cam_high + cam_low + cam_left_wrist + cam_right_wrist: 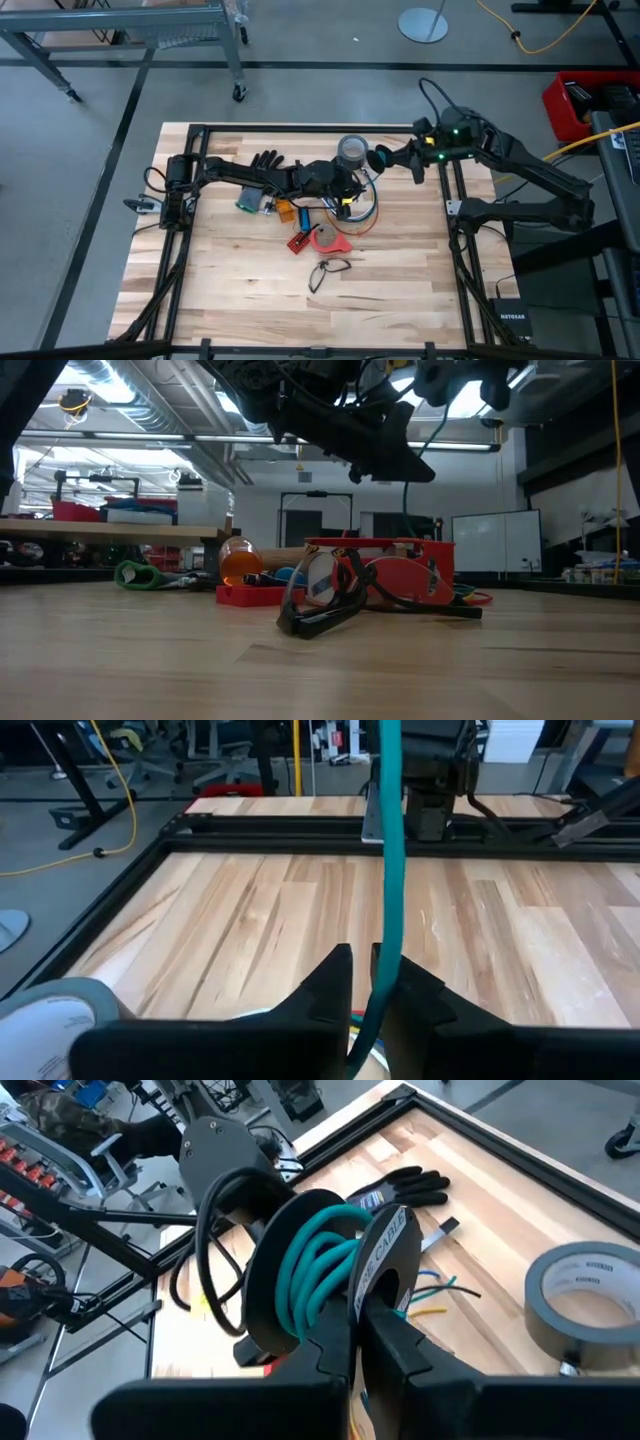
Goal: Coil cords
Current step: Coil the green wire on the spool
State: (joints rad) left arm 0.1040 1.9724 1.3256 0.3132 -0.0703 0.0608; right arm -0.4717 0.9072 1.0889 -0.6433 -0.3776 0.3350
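The cords (362,212) lie on the wooden table (240,290), roughly at 2 o'clock from its middle. They are thin blue, pale and red-orange strands bent into a loose loop, just under the left gripper (348,193). At 12 o'clock from them stands a grey roll of duct tape (352,150). A teal cable (391,840) is separate from that bundle. It is wound in several turns on a black spool (330,1270) whose flange carries a white label.

The right gripper (357,1305) has its fingers pressed on the spool's flange and holds it up off the table, at 3 o'clock from the tape. The left gripper's (362,960) fingers are nearly together, with the teal cable pinched between them and running straight up and away.

Only the right wrist view shows the spool's windings, the label and loose blue, green and yellow wire ends (440,1290) near a black glove (410,1180). Only the left wrist view shows the teal strand passing between the fingers. The high view alone gives the layout: safety glasses (328,270) lie at 6 o'clock from the cords, with red plastic parts (322,239) between them. The low view shows the glasses (320,600) nearest the camera and an orange bulb-shaped piece (240,560) behind them. Both arms appear there only as dark shapes overhead.
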